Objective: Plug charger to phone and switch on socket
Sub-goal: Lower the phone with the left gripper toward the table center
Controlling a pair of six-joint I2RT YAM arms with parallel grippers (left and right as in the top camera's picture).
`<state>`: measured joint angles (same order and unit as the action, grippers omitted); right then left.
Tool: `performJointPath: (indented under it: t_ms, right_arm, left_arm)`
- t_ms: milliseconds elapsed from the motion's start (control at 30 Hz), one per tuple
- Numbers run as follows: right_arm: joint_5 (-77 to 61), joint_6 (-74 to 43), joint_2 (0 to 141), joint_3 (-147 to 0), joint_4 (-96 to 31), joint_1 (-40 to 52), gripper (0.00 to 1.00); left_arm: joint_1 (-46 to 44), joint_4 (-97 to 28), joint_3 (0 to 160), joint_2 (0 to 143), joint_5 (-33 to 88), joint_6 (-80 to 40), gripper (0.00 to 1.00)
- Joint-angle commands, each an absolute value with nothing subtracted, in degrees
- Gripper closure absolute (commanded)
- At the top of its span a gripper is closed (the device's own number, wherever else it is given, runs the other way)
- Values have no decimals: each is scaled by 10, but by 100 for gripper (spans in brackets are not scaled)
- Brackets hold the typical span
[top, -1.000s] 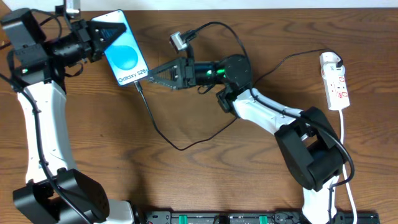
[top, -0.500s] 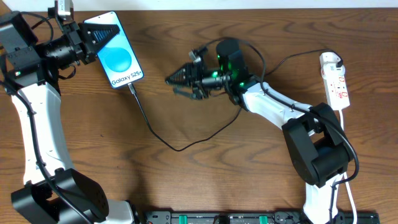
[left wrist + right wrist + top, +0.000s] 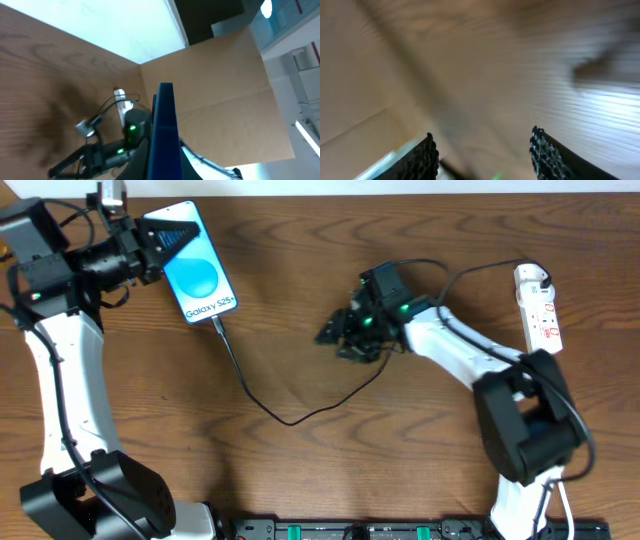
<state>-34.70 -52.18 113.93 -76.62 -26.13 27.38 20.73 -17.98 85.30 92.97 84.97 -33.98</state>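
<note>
The phone [image 3: 200, 272] with its bright blue screen and "Galaxy S25" text is held at the top left by my left gripper [image 3: 160, 242], which is shut on its upper end. In the left wrist view the phone [image 3: 165, 135] shows edge-on between the jaws. The black charger cable [image 3: 290, 418] runs from the phone's lower end, loops across the table and goes up to the white power strip [image 3: 538, 310] at the right. My right gripper [image 3: 335, 332] is open and empty at mid-table, apart from the phone. Its fingers [image 3: 482, 150] show spread over blurred wood.
The power strip's white plug [image 3: 530, 277] and white cord [image 3: 555, 410] lie along the right edge. My right arm's base [image 3: 525, 430] stands at the lower right, my left arm's [image 3: 95, 500] at the lower left. A brown cardboard wall [image 3: 215, 90] shows in the left wrist view.
My right gripper has drawn back to the right, away from the phone, and turned downward. My left gripper still holds the phone, which shifted only slightly.
</note>
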Motion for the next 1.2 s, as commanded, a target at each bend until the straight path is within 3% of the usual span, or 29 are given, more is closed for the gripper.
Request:
performJointPath:
  t_ms: [0,267,567,900,1167]
  right_arm:
    - [-217,-474,1067,-769,-307,255,40]
    - [-26,-475,964,-769,-432,240,32]
    - [14,-475,912,-769,-484,240,31]
    - [14,-475,912,-769,-502,241,31]
    - [14,-470,912,-769,-507,241,31]
  left_arm:
    - [186,-180,830,921,837,-330,93]
    - [111,-187,736,922,742,-304,93]
    - [-12,-192,641,940,535,-300,93]
    - [-134,-142,637,1036,515,-316,93]
    - [-162,-55,637,1091,518,-386,92]
